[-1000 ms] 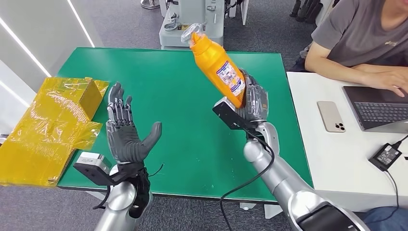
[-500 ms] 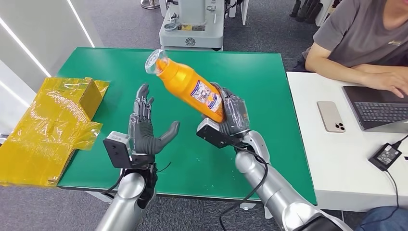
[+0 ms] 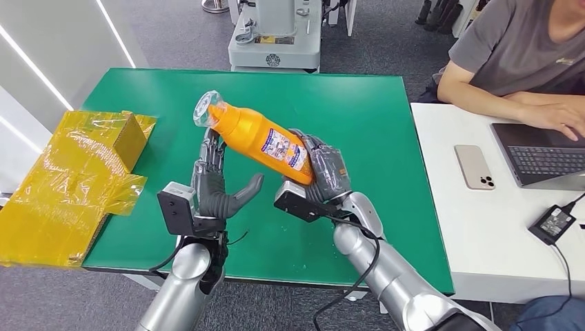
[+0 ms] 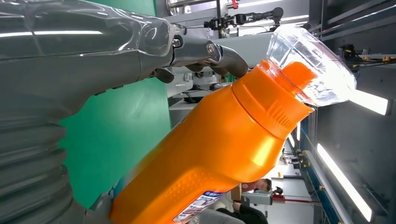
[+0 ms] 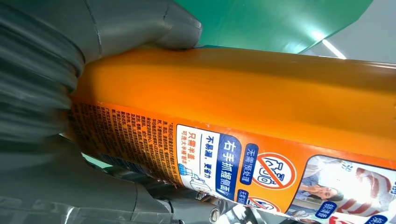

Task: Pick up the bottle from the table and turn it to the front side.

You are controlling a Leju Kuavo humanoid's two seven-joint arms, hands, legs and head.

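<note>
Since the earlier frames the right hand (image 3: pixel 323 171) has swung the orange bottle (image 3: pixel 259 135) down and leftward, from a steep upright tilt to a near-horizontal lean, and the left hand (image 3: pixel 210 187) has come in from the left side of the table to meet it. Bottle now held off the green table (image 3: pixel 386 131), base end wrapped in the right hand, clear-capped neck (image 3: pixel 205 110) pointing up and to the left, printed label (image 3: pixel 283 147) facing up toward the head camera. Right wrist view: thumb and fingers close on the bottle's orange body (image 5: pixel 261 93), label text (image 5: pixel 219 158) alongside. Left hand empty, palm up, fingers (image 3: pixel 210 155) spread and raised under the bottle's neck end; whether they touch it, cannot tell. Left wrist view: bottle shoulder and clear cap (image 4: pixel 310 65) just beyond the fingers. Yellow wrapped packages (image 3: pixel 76 172) lie on the table's left side. Seated person (image 3: pixel 517 55) at the white desk (image 3: pixel 483 227) to the right, hand at a laptop (image 3: pixel 545 155); phone (image 3: pixel 474 166) and power adapter (image 3: pixel 554 223) lie on the desk.
</note>
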